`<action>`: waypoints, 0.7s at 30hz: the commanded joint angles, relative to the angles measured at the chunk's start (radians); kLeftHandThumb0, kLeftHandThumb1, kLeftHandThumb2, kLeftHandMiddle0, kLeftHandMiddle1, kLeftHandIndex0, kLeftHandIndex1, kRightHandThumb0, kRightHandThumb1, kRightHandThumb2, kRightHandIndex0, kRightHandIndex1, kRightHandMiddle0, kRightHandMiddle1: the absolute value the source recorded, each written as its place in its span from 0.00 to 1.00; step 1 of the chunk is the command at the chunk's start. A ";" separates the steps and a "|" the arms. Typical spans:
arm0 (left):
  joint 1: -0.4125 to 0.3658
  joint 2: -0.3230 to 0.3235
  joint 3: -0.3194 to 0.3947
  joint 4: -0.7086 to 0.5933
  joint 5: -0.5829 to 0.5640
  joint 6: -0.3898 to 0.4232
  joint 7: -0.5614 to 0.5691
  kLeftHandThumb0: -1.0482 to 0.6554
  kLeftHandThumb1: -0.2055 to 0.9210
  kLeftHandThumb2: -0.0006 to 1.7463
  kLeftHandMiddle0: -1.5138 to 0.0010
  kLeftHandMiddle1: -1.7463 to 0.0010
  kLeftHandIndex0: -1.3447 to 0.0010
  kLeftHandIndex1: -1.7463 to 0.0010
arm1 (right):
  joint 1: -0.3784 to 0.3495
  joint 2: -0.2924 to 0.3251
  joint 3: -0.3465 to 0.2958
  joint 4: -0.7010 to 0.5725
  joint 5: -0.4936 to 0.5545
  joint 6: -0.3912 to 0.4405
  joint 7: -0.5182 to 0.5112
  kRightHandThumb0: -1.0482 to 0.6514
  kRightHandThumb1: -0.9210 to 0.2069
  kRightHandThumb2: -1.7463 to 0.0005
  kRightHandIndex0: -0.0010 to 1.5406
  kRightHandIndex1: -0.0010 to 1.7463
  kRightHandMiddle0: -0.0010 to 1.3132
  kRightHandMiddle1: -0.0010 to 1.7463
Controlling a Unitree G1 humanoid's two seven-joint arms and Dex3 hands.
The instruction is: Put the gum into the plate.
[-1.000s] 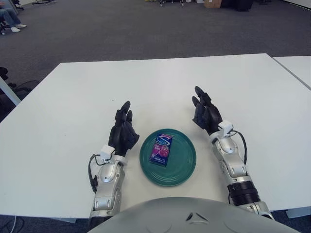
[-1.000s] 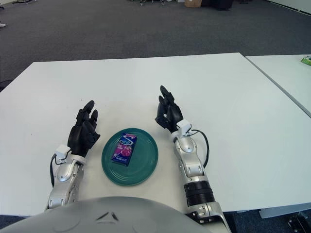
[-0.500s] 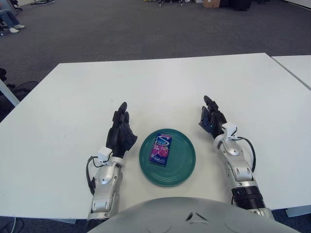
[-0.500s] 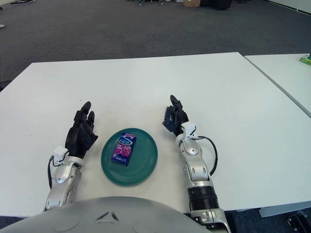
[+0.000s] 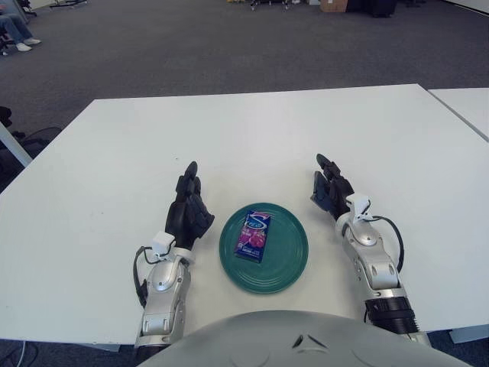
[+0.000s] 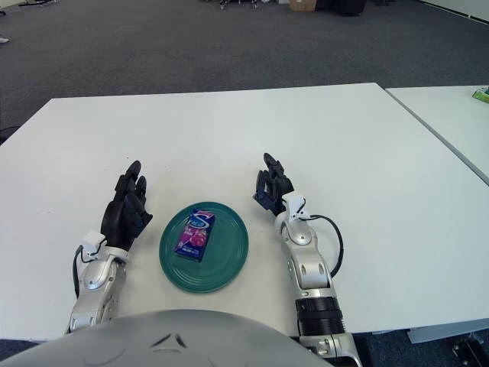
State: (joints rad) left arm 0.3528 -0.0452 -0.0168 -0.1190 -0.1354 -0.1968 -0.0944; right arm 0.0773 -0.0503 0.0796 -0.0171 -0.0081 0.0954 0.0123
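A purple and blue gum pack point(image 5: 254, 235) lies flat inside the green plate point(image 5: 286, 264) near the table's front edge. My left hand point(image 5: 189, 206) hovers over the table just left of the plate, fingers stretched out and empty. My right hand point(image 5: 331, 189) rests on the table just right of the plate, fingers relaxed and empty. Neither hand touches the plate or the gum.
The white table point(image 5: 252, 138) stretches far behind the plate. A second white table point(image 6: 458, 115) stands to the right across a narrow gap. Grey carpet floor lies beyond.
My right hand has drawn back to the right and settled lower beside the plate. My left hand has shifted slightly left. The gum and plate have not moved.
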 commanded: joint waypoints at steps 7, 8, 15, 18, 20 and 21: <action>0.033 -0.023 0.013 -0.075 -0.058 0.115 0.021 0.02 1.00 0.61 0.96 0.99 1.00 0.90 | -0.004 0.003 -0.011 0.141 -0.020 -0.120 -0.001 0.23 0.00 0.44 0.08 0.00 0.00 0.16; 0.034 -0.024 0.013 -0.078 -0.059 0.119 0.022 0.02 1.00 0.61 0.96 0.99 1.00 0.90 | -0.004 0.004 -0.012 0.145 -0.020 -0.125 -0.001 0.23 0.00 0.44 0.08 0.00 0.00 0.16; 0.046 -0.032 0.039 -0.067 -0.081 0.185 0.035 0.03 1.00 0.61 0.93 0.99 1.00 0.88 | 0.006 0.001 -0.008 0.176 -0.028 -0.173 0.003 0.23 0.00 0.44 0.07 0.00 0.00 0.16; 0.038 -0.033 0.050 -0.039 -0.086 0.185 0.032 0.03 1.00 0.61 0.92 0.99 1.00 0.87 | 0.006 0.001 -0.010 0.199 -0.034 -0.197 -0.002 0.23 0.00 0.44 0.07 0.00 0.00 0.16; 0.035 -0.033 0.053 -0.024 -0.082 0.179 0.031 0.04 1.00 0.61 0.91 0.99 1.00 0.86 | 0.006 0.004 -0.012 0.217 -0.039 -0.215 -0.008 0.23 0.00 0.44 0.08 0.00 0.00 0.17; 0.032 -0.034 0.052 -0.009 -0.072 0.167 0.032 0.04 1.00 0.61 0.91 0.99 1.00 0.86 | 0.004 0.009 -0.014 0.235 -0.040 -0.228 -0.017 0.23 0.00 0.44 0.08 0.00 0.00 0.17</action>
State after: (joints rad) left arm 0.3943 -0.0799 0.0263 -0.1703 -0.2141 -0.0287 -0.0679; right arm 0.0651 -0.0484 0.0703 0.1572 -0.0344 -0.1379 0.0086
